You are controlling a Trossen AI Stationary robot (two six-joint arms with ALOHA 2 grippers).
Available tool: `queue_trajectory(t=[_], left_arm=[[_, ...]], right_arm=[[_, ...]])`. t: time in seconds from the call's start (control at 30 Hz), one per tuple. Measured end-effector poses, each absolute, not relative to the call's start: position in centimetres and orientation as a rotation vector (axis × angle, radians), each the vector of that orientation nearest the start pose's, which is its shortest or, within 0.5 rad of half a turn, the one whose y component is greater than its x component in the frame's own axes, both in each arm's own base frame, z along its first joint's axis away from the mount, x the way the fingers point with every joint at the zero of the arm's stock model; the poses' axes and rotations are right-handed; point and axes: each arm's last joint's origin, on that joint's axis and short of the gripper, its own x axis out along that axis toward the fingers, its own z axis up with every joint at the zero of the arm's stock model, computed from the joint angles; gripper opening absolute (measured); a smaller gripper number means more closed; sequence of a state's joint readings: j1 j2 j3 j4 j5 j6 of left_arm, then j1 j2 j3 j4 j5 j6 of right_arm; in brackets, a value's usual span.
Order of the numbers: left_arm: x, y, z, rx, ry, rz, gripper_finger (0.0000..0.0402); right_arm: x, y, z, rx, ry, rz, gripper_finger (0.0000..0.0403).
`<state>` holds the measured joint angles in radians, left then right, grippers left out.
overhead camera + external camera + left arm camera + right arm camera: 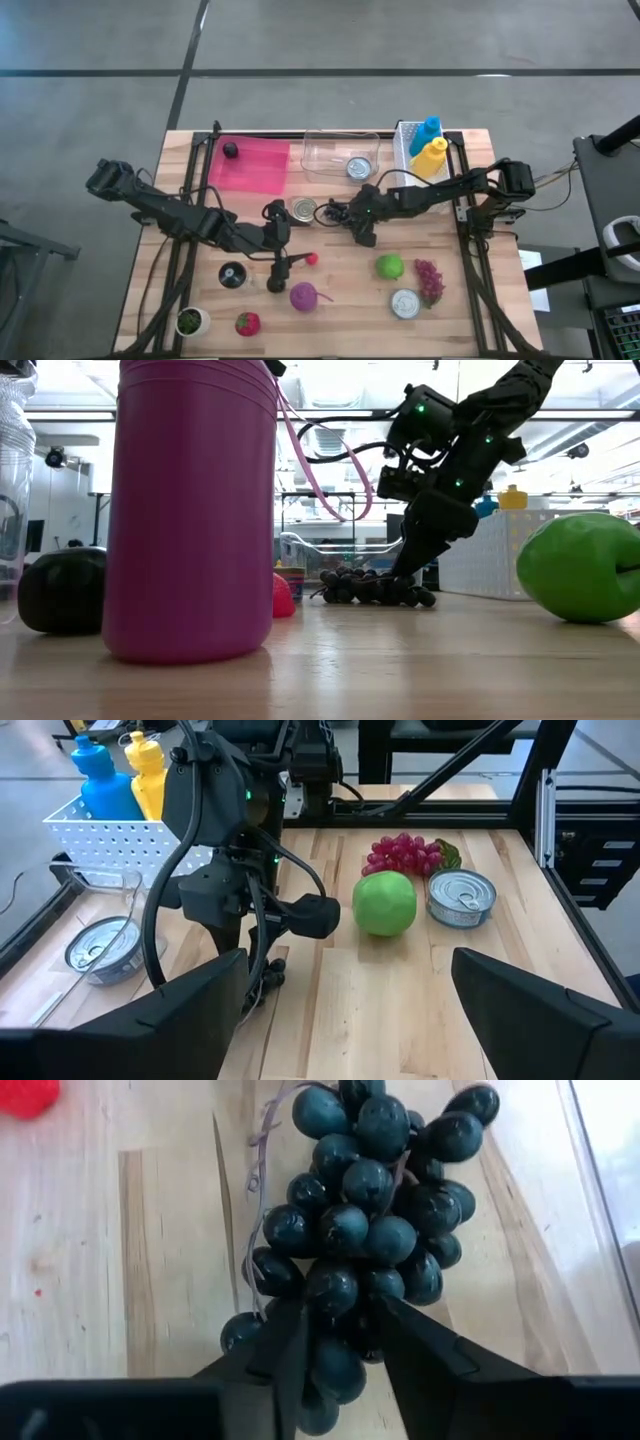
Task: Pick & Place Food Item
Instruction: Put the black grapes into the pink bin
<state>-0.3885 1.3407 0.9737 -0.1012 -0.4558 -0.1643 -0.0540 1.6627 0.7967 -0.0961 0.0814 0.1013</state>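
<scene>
A bunch of dark grapes [365,1200] lies on the wooden table, near the table's middle [335,212] and low on the boards in the low view [365,590]. My right gripper [340,1345] reaches in from the table's right side [355,224] and is shut on the bunch's near end. My left gripper [345,980] hovers just left of the grapes [288,240]. It is wide open, holds nothing and faces the right arm. My right gripper pinches the grapes at one end of the bunch [335,1305] between its two fingers [285,1350], one on either side. The fingers come slanting down from above and the table's right [405,575]. The bunch still rests on the table.
A green apple [390,266], red grapes [430,280] and a tin can [405,303] lie near right. A clear container [325,150] and a white basket with bottles [430,150] stand far. There is a pink mat [250,165], a can [302,209] and a purple item [303,296].
</scene>
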Motion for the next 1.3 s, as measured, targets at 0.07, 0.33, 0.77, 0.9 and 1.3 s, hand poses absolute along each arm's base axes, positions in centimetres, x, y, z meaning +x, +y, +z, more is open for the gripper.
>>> queue_trajectory(t=[0.07, 0.33, 0.77, 0.9, 1.3], left_arm=[[27.7, -9.9, 28.6, 0.030, 0.420, 0.101, 0.0353], [27.7, -9.9, 28.6, 0.030, 0.420, 0.101, 0.0363], [27.7, -9.9, 28.6, 0.030, 0.420, 0.101, 0.0351], [27.7, -10.0, 28.6, 0.030, 0.420, 0.101, 0.0354], [27.7, -9.9, 28.6, 0.029, 0.420, 0.101, 0.0363]], right_arm=[[30.3, -1.9, 13.9, 0.080, 0.956, -0.173, 0.0080], [30.3, -1.8, 14.0, 0.068, 0.954, -0.174, 0.0010], [29.5, -1.4, 17.9, 0.031, 0.819, -0.171, 0.0008], [29.3, -1.2, 18.7, 0.056, 0.789, -0.166, 0.0008], [29.9, -1.1, 16.1, 0.057, 0.884, -0.102, 0.0044]])
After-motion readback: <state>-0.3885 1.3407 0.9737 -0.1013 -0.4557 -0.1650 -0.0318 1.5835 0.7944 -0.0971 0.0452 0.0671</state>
